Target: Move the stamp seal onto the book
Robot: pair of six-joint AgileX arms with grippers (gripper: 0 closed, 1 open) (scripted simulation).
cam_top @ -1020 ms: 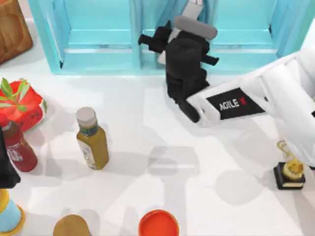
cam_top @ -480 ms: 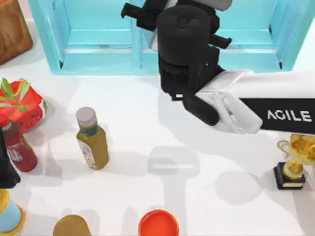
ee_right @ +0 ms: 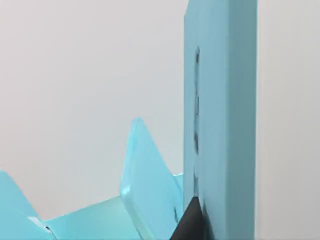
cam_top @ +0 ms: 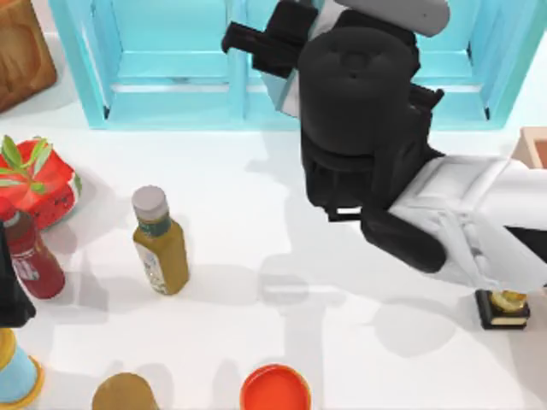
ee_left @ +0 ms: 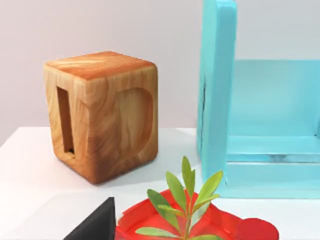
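**Ana:** Where was the right gripper (cam_top: 286, 43) at that moment?

**Ben:** Top centre of the top view, raised high over the front edge of the light blue shelf unit (cam_top: 171, 85). Its wrist camera looked along an upright teal wall of that shelf, with one dark fingertip (ee_right: 189, 225) at the foot of it. Whether the jaws were spread, closed or holding anything could not be told.

**Ana:** And the stamp seal?

**Ben:** Its place could not be made out. The right arm's black bulk covered much of the upper right of the table. A tan corner (cam_top: 534, 147) sat at the right edge of the frame, too cut off to name. The book could not be placed either.

**Ana:** So which arm was nearer?

**Ben:** As a judgement, the right one. The left gripper (ee_left: 97, 225) was parked at the far left edge, near the dark red sauce bottle (cam_top: 30, 256), facing the wooden block (ee_left: 102, 115) and the red leafy dish (ee_left: 200, 227). Its grip could not be told either.

**Ana:** What did the next move depend on?

**Ben:** On which way the seal lay from the right gripper. The open left and lower parts held other things: the olive-yellow bottle (cam_top: 160, 243), the orange lid (cam_top: 275, 389) and the trophy (cam_top: 504, 309). That left the area under or beyond the arm.
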